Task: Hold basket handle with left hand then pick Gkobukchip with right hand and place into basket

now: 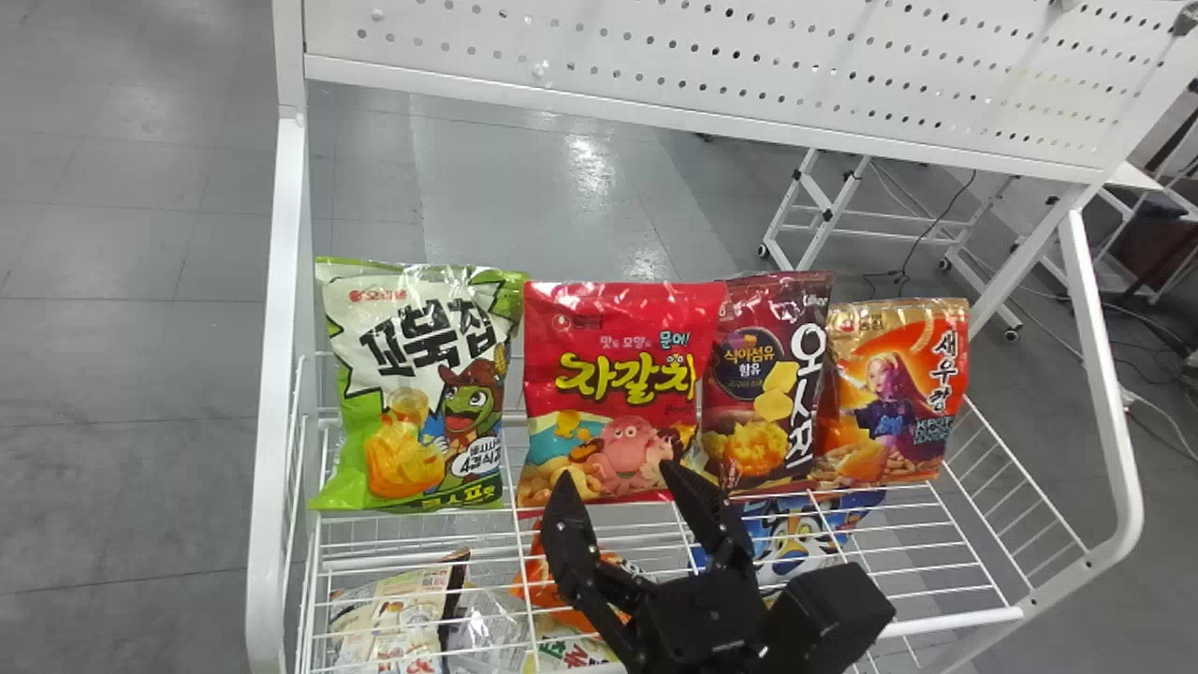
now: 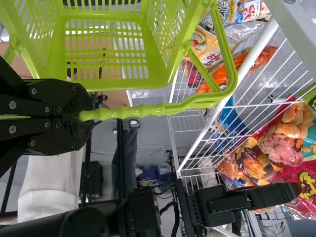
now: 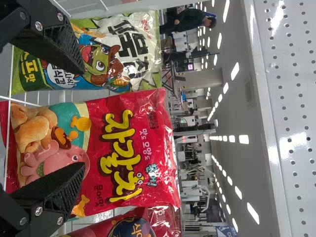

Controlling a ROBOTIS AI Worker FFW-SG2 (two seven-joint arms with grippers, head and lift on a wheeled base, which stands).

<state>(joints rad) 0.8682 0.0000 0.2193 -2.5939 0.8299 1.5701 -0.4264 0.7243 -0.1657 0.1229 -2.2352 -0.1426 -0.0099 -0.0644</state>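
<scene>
In the head view my right gripper (image 1: 622, 482) stands open in front of the red bag's lower part. The green and white Gkobukchip bag (image 1: 416, 384) stands upright at the rack's left end, left of that gripper and apart from it. In the right wrist view the right gripper (image 3: 84, 118) has its two fingers spread before the red bag and the Gkobukchip bag (image 3: 106, 52), with nothing between them. In the left wrist view my left gripper (image 2: 81, 116) is shut on the handle (image 2: 143, 111) of the lime green basket (image 2: 106, 54).
Right of the Gkobukchip stand a red bag (image 1: 613, 374), a dark maroon bag (image 1: 767, 384) and an orange bag (image 1: 894, 393). The wire shelf (image 1: 936, 552) has white side frames (image 1: 281, 374). More snack bags (image 1: 398, 618) lie on a lower level. A perforated panel (image 1: 702, 75) spans the back.
</scene>
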